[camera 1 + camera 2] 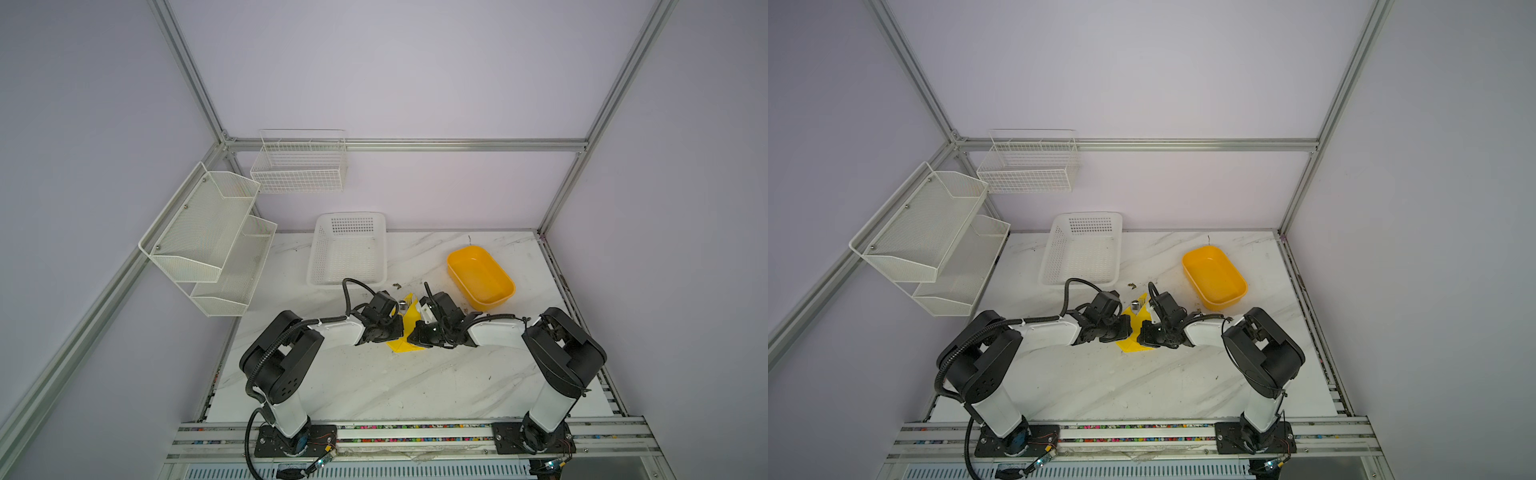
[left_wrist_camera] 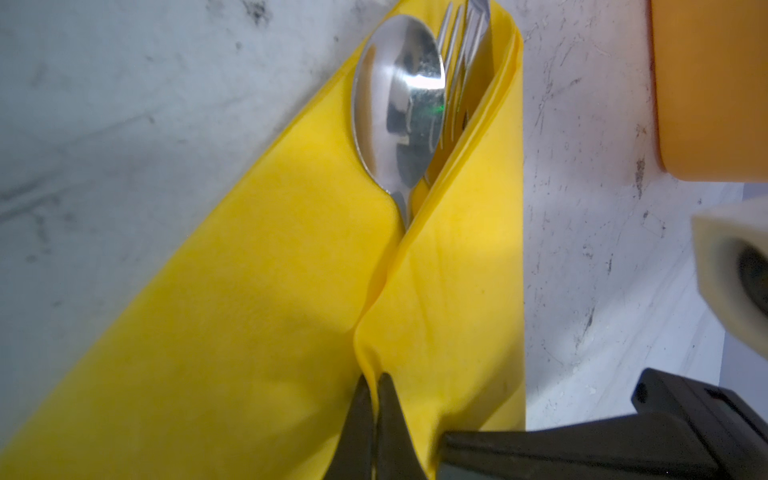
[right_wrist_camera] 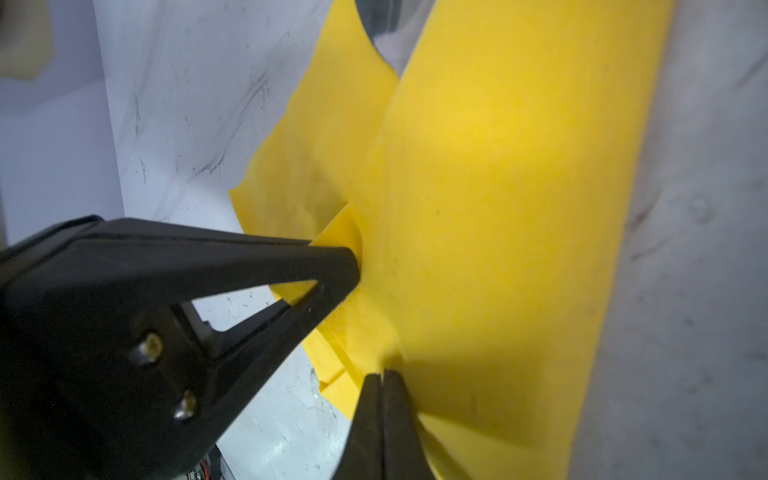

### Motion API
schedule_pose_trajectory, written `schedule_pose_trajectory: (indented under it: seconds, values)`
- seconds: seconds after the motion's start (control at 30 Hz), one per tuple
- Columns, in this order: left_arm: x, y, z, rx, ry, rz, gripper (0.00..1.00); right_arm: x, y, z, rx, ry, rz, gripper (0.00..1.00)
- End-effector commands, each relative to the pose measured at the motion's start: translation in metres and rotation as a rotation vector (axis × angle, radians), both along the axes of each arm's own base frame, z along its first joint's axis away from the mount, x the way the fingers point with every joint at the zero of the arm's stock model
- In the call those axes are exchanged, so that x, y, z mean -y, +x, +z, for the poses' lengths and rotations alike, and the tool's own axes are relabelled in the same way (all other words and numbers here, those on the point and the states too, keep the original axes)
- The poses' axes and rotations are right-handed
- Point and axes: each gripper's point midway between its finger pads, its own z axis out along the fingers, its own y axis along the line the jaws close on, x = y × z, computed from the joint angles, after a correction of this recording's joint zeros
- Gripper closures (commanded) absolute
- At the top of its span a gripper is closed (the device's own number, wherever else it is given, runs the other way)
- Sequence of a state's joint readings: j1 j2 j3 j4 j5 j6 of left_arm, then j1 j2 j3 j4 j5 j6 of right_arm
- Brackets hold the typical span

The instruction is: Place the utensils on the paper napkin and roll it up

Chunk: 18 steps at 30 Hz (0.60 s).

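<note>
Progress: you are past loading and into the wrap. The napkin (image 2: 257,291) lies on the table (image 1: 374,386) between the two arms. Its two sides are drawn up and over to meet along a centre seam, so it is folded, not yet a narrow roll. The spoon (image 2: 399,104) and fork (image 2: 461,54) lie inside it, heads showing at the open end. You cannot make out a knife from these views.

The left gripper (image 2: 372,384) has its fingers pressed together on a pinch of napkin at the seam. The right gripper (image 3: 381,376) likewise nips a fold of napkin, close beside the left one.

Left to do, in my judgement: roll the bundle tight and closed, then release.

Containers: the two-tier rack (image 1: 208,237) on the left wall, the white basket (image 1: 349,249) at the table's back, the wire basket (image 1: 299,166) on the rear wall and the tub (image 1: 482,276) at back right each show nothing inside. The tub stands near the napkin but apart from it.
</note>
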State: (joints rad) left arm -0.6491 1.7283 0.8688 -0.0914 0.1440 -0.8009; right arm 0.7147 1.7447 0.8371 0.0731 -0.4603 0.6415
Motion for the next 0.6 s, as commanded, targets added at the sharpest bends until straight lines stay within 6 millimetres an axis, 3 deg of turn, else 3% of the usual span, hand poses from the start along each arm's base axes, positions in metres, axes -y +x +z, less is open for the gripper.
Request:
schedule_pose_trajectory:
  seconds: [0.0,0.37,0.57]
  values:
    - [0.011,0.019,0.025,0.066,-0.045,0.007,0.97,0.0,-0.004,-0.004,-0.003,-0.008,0.01,1.0]
    - [0.01,0.018,0.024,0.065,-0.041,0.004,0.95,0.008,-0.01,-0.024,-0.044,-0.058,-0.005,1.0]
    - [0.008,0.019,0.04,0.089,-0.04,0.011,0.76,0.01,-0.012,-0.03,-0.061,-0.072,-0.005,1.0]
